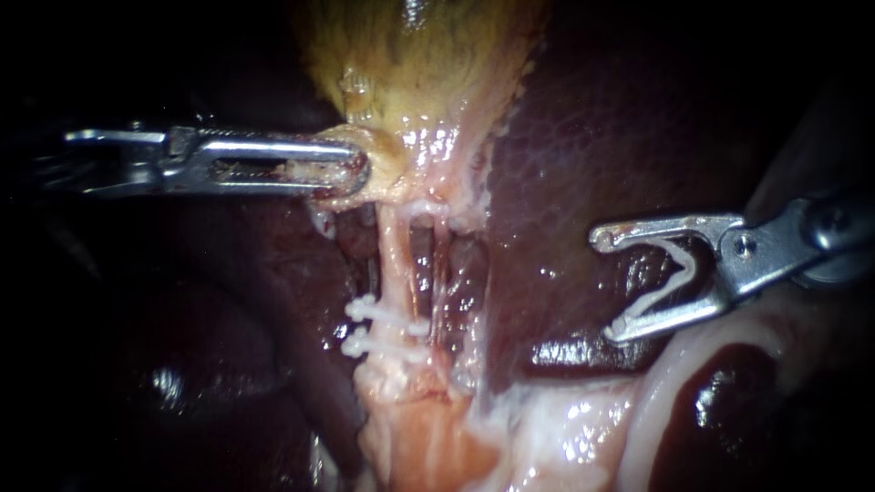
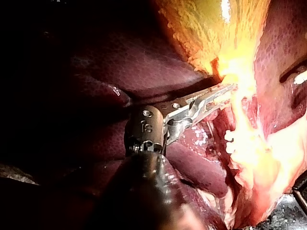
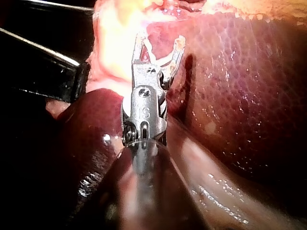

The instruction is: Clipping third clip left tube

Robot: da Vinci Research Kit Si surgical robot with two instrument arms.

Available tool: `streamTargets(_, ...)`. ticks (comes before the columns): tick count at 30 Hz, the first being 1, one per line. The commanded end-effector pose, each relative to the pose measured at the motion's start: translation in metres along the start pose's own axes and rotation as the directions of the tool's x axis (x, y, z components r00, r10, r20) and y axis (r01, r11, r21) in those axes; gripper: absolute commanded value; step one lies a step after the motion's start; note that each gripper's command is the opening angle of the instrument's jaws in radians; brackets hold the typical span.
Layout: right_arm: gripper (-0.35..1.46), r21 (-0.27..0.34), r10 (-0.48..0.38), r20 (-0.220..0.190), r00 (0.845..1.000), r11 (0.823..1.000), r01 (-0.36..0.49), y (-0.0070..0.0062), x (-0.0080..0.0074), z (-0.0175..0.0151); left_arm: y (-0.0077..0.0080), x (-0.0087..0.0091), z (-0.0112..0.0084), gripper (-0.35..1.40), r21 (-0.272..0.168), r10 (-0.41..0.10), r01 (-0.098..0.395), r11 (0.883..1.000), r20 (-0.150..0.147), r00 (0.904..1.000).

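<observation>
The pale left tube (image 1: pixel 394 260) runs down from the gallbladder (image 1: pixel 419 64), with two white clips (image 1: pixel 378 330) across its lower part. A thinner right tube (image 1: pixel 443 273) lies beside it. My left instrument (image 1: pixel 357 169) is shut on the yellowish neck of the gallbladder, just above the tubes; the left wrist view shows the same hold (image 2: pixel 224 92). My right instrument (image 1: pixel 604 285) hangs over the liver, well to the right of both tubes. Its jaws stand wide apart and hold an open white clip (image 1: pixel 673 278) between them, also visible in the right wrist view (image 3: pixel 160 58).
Dark red liver (image 1: pixel 583 137) fills the right side, and more of it lies in shadow at the left. Pale glistening tissue (image 1: pixel 565 428) spreads below the tubes. The bare stretch of left tube above the two clips is clearly longer than the clipped part.
</observation>
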Motion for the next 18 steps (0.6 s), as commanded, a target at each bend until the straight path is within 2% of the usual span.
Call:
streamTargets(1, 0.5, 0.0, 0.0, 0.0, 1.0, 1.0, 0.0, 0.0, 0.0001, 0.0, 0.0003, 0.0006, -0.0006, -0.35, -0.008, -0.002, 0.002, 1.0, 0.003, 1.0)
streamTargets(3, 0.5, 0.0, 0.001, 0.0, 1.0, 1.0, -0.001, 0.0, 0.0001, 0.0, 0.0007, 0.0021, -0.0024, -0.35, 0.001, -0.012, 0.012, 1.0, 0.0, 0.9999)
streamTargets(6, 0.5, 0.0, 0.001, 0.0, 1.0, 1.0, -0.001, 0.0, 0.0001, 0.0, 0.0014, 0.0043, -0.0055, -0.35, 0.008, -0.014, 0.015, 1.0, -0.031, 0.9994)
streamTargets(10, 0.5, -0.003, 0.001, 0.003, 1.0, 1.0, -0.001, 0.0001, 0.0003, 0.0001, 0.002, 0.0061, -0.0084, -0.35, 0.015, -0.009, 0.01, 1.0, -0.057, 0.9983)
streamTargets(12, 0.5, 0.001, 0.002, -0.004, 1.0, 1.0, -0.002, 0.0001, 0.0005, 0.0004, 0.002, 0.0062, -0.009, -0.35, 0.019, -0.011, 0.012, 1.0, -0.059, 0.9982)
streamTargets(16, 0.5, 0.016, -0.001, -0.018, 1.0, 1.0, 0.001, 0.0002, 0.0017, 0.002, 0.002, 0.0059, -0.0087, -0.35, 0.023, -0.009, 0.011, 1.0, -0.061, 0.9981)
streamTargets(18, 0.5, 0.023, 0.043, -0.032, 0.999, 0.999, -0.042, 0.0004, 0.0026, 0.0034, 0.0021, 0.0057, -0.0085, -0.35, 0.024, -0.009, 0.01, 1.0, -0.062, 0.9981)
